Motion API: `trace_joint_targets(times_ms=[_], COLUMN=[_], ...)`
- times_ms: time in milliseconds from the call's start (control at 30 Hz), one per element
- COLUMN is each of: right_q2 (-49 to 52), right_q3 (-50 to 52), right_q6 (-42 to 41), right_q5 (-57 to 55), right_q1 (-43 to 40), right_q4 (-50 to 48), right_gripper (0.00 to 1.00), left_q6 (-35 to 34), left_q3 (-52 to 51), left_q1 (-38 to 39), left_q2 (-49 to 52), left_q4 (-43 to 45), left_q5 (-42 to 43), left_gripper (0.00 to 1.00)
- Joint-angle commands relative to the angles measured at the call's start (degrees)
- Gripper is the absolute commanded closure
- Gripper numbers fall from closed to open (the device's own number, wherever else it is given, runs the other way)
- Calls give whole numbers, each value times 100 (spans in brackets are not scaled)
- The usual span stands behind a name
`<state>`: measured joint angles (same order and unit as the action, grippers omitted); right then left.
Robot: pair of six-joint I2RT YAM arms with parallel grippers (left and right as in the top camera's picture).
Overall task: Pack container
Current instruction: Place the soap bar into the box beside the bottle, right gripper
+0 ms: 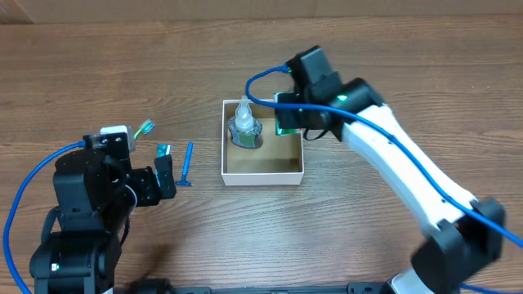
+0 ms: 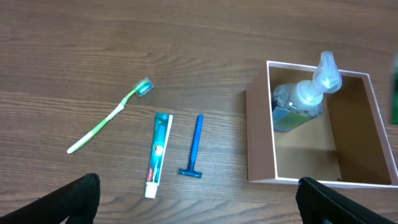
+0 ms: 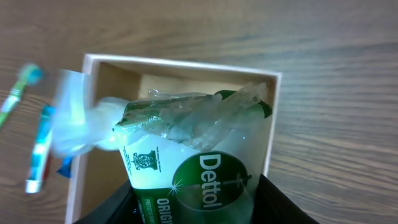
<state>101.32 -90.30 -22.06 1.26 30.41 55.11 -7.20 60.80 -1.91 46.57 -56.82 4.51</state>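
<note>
"Dettol" and part of "ORIG" stand on the green-and-white soap packet (image 3: 199,180).

On the wooden table (image 2: 186,50) a green toothbrush (image 2: 112,115) lies slanted. Just right of it a toothpaste tube (image 2: 158,154) and a blue razor (image 2: 195,146) lie parallel, apart. Further right are a clear pump bottle (image 2: 298,102) and a green-and-white Dettol packet (image 3: 199,174).

The wood-grain counter (image 1: 392,49) carries the white container (image 2: 260,140), which sits flat on it a little right of centre. To the container's left and well apart from it, a blue razor (image 2: 196,144) and a toothpaste tube (image 2: 159,152) lie side by side, nearly parallel and apparently not touching. A green toothbrush (image 2: 112,117) with a blue-tipped head lies slanted farther left.
</note>
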Motion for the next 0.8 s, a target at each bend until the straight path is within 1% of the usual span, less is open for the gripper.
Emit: trace_joint_targets(times_ms=[0, 33, 100, 167, 200, 300, 333, 433, 600, 633, 767], right_q2=[343, 396, 442, 448, 448, 448, 446, 446, 297, 192, -396], right_q3=[15, 15, 15, 15, 15, 13, 13, -31, -278, -337, -378], right_q6=[-70, -70, -68, -63, -63, -66, -66, -66, -57, -162, -1036], right_q5=[-24, -24, -24, -24, -22, 0, -2, 0, -79, -199, -994], right_q1=[11, 11, 11, 11, 11, 11, 11, 11, -61, -125, -566], right_q4=[-83, -87, -87, -109, -120, -153, -168, -166, -20, 59, 442], right_gripper=[85, 75, 68, 64, 59, 30, 27, 23, 21, 20, 16], left_q6=[-76, -76, -76, -74, -74, -74, -74, -74, -74, -74, -72], left_q3=[131, 131, 131, 131, 131, 131, 131, 131, 131, 131, 131], left_q1=[-31, -31, -31, -31, -31, -31, -31, -31, -31, -31, -31], left_q2=[-7, -7, -7, -7, -7, -7, -7, -7, -7, -7, -7], left_q4=[-48, -61, -85, -109, -120, -127, -127, -129, -153, -157, -160], left_q5=[0, -2, -2, -2, -2, -2, -2, -2, -2, 0, -9], left_gripper=[0, 0, 0, 0, 0, 0, 0, 0, 0, 0, 0])
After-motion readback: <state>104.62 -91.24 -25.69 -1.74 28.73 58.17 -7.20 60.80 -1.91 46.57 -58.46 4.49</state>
